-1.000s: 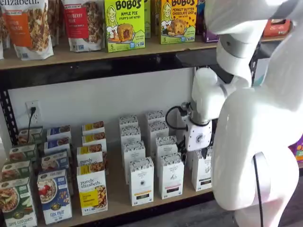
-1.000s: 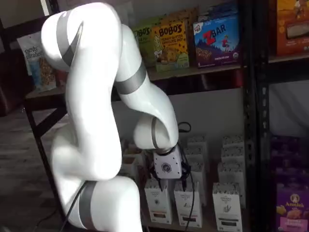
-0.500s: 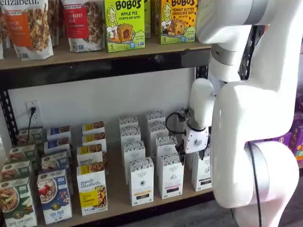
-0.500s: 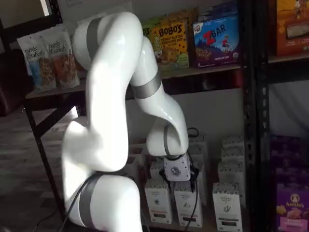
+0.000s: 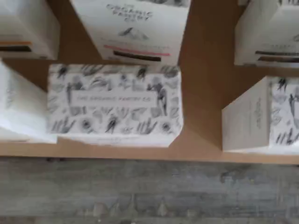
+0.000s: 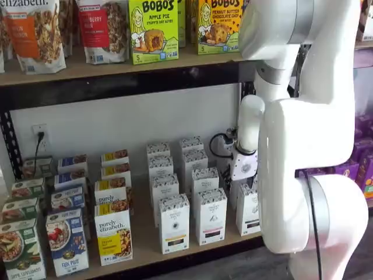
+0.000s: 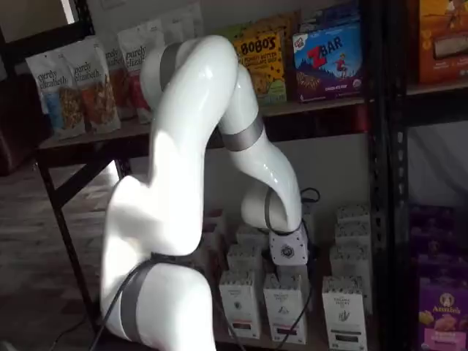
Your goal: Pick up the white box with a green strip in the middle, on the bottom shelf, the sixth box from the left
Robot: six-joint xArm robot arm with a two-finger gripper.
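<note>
The white box [image 6: 247,211] stands at the front of the bottom shelf [image 6: 144,244], half hidden by my arm. It also shows in a shelf view [image 7: 344,313]. My gripper [image 6: 241,183] hangs just above the front row of white cartons, next to that box. It shows in both shelf views [image 7: 289,273], but its fingers are too dark and small to show a gap. The wrist view is centred on a patterned carton top [image 5: 114,100], with a pinkish-strip carton [image 5: 135,32] behind it. The white box's corner [image 5: 280,116] is at the edge of that view.
Further white cartons [image 6: 173,223] and a purely elizabeth granola box [image 6: 113,233] fill the shelf. Bobo's boxes [image 6: 152,29] stand on the shelf above. A black rack post [image 7: 384,183] rises beside purple Annie's boxes [image 7: 442,311]. Grey floor [image 5: 149,191] lies below the shelf's front edge.
The arm's upper links have swung across and the gripper has slid sideways along the front row of white cartons, coming down a little.
</note>
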